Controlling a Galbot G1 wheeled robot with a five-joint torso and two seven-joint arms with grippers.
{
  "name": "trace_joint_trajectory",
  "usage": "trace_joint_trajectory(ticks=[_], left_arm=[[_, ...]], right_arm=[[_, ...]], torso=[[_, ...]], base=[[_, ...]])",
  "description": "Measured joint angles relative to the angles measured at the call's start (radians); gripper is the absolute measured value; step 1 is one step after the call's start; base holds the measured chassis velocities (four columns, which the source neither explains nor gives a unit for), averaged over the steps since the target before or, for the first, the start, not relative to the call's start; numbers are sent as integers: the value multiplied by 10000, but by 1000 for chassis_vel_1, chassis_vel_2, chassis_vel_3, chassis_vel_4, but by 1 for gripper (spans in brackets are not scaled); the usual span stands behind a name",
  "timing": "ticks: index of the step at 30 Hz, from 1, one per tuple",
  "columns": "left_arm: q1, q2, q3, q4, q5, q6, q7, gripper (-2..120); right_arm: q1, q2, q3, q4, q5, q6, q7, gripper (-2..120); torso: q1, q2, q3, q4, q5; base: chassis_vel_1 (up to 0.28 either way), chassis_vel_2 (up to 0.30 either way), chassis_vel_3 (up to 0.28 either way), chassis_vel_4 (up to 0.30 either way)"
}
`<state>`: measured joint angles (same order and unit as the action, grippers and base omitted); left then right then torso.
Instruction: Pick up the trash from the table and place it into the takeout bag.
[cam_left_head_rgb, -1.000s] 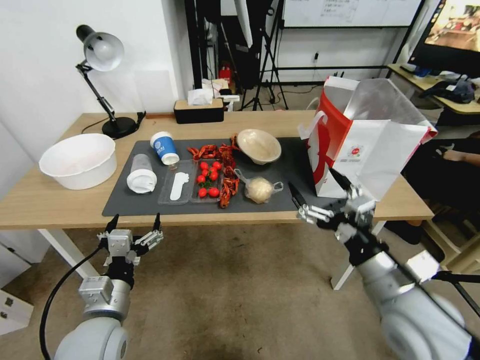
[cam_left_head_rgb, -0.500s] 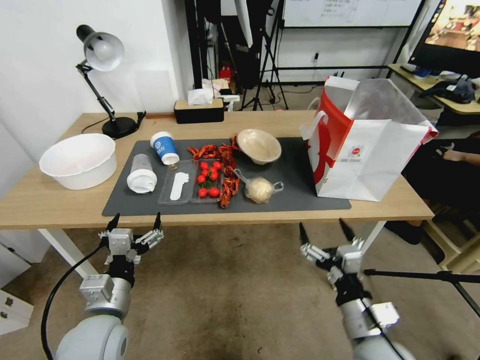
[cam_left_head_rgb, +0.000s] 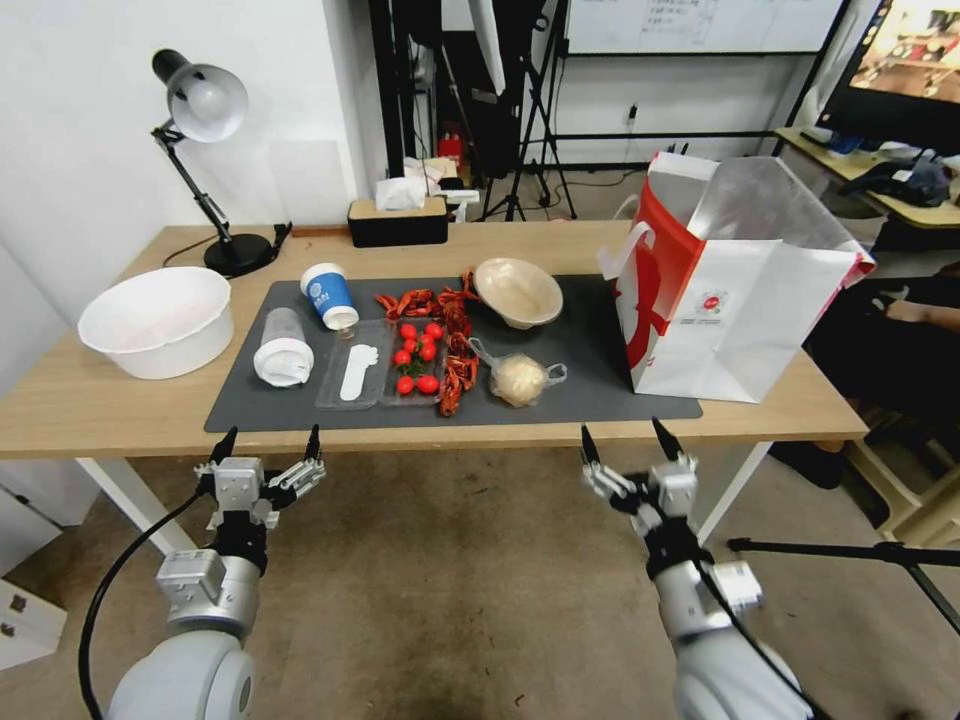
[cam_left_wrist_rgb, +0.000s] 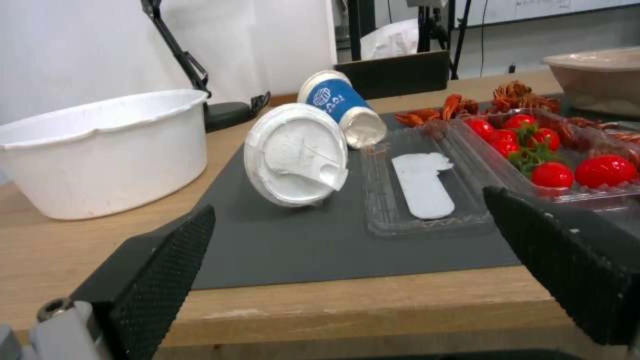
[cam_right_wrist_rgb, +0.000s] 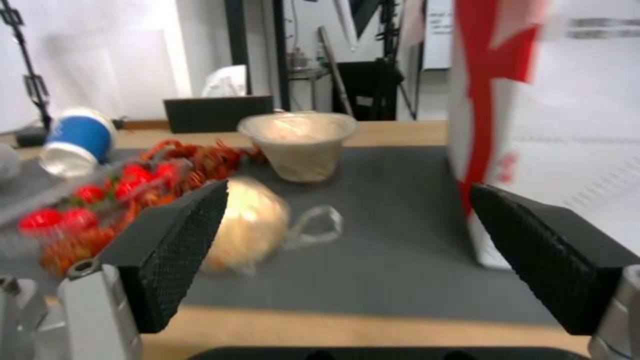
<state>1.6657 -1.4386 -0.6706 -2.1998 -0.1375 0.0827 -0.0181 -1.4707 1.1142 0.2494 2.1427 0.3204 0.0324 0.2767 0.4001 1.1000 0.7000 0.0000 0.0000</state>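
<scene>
Looking down from the head: left gripper (cam_left_head_rgb: 268, 443) and right gripper (cam_left_head_rgb: 625, 440) both hang below the near edge of the table (cam_left_head_rgb: 90, 405), fingers spread wide and empty. Ahead of the left gripper on the dark grey mat (cam_left_head_rgb: 590, 350) lie the clear lidded cup (cam_left_head_rgb: 282, 348) and blue-white paper cup (cam_left_head_rgb: 329, 295). Ahead of the right gripper sit the small clear bag with beige lump (cam_left_head_rgb: 519, 379) and, beyond it, the beige bowl (cam_left_head_rgb: 518, 292). The takeout bag (cam_left_head_rgb: 738, 285) stands upright, just to its right.

Left wrist view: between the open fingers (cam_left_wrist_rgb: 160, 265), the lidded cup on its side, the paper cup just behind it, a white basin (cam_left_wrist_rgb: 100, 150) and a clear tray of cherry tomatoes (cam_left_wrist_rgb: 553, 160).

Right wrist view: between the wide fingers (cam_right_wrist_rgb: 177, 240), the bagged lump, bowl and mat; the takeout bag's red-and-white wall rises beside one finger.
</scene>
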Motion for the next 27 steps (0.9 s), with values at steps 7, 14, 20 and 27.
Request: trace_joint_trajectory(ticks=[7,14,20,27], left_arm=[[33,-36,0,-29,68,0,0,100],[59,-117,-71,-50,107,2,0,100],[79,-178,-107,-50,131,0,-1,100],[92,-202,-141,-50,141,-36,-8,100]], right_arm=[[1966,-511,-996,-727,1702,-1096,77,90],[4406,-908,-2498,-2091,3337,-2021,317,89],[5215,-763,-3058,-2638,3722,-2248,525,89],[5723,-509,-3501,-3193,3795,-2380,649,85]], torso=[[0,0,1,1,1],[0,-1,1,2,-1],[0,-1,1,1,-1],[1,-1,0,0,-2]], base=[[0,0,0,0],[0,0,0,0],[0,0,0,0],[0,0,0,0]])
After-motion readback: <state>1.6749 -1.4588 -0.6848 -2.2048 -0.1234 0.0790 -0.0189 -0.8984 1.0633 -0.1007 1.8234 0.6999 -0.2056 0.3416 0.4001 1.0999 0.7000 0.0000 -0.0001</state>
